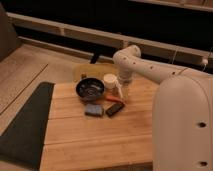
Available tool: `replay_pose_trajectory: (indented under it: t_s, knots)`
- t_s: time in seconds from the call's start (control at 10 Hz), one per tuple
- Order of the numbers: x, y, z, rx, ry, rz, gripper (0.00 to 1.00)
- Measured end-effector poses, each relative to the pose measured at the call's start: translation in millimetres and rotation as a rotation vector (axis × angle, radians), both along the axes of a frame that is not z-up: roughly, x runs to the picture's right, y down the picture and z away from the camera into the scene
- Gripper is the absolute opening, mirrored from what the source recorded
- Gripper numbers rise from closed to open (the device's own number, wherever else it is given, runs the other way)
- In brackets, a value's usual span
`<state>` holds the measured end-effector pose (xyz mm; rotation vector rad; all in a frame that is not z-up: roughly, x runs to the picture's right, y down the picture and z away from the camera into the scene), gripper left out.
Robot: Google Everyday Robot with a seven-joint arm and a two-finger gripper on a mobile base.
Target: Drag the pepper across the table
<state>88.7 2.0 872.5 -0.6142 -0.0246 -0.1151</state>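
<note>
The pepper (114, 99) is a small red-orange piece lying on the light bamboo table (85, 137), right of the black bowl and just behind the black bar. My gripper (121, 93) hangs from the white arm (131, 59) to the right of the pepper. Whether it is in contact with the pepper is not discernible.
A black bowl (90, 89), a white cup (110, 80), a blue-grey sponge block (93, 109) and a black bar (115, 109) crowd around the pepper. A dark floor mat (24, 125) lies left of the table. The arm's large white link (182, 125) covers the table's right side.
</note>
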Motion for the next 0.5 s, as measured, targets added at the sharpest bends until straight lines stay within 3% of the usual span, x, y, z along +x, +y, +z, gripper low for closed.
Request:
replay_pose_trajectory:
  t_s: [0.2,0.5]
  knots:
    - [-25.3,1.2,8.9,-0.005,-0.045,-0.008,0.65]
    - [-20.9,1.8,8.0,-0.009,-0.038,-0.009,0.65]
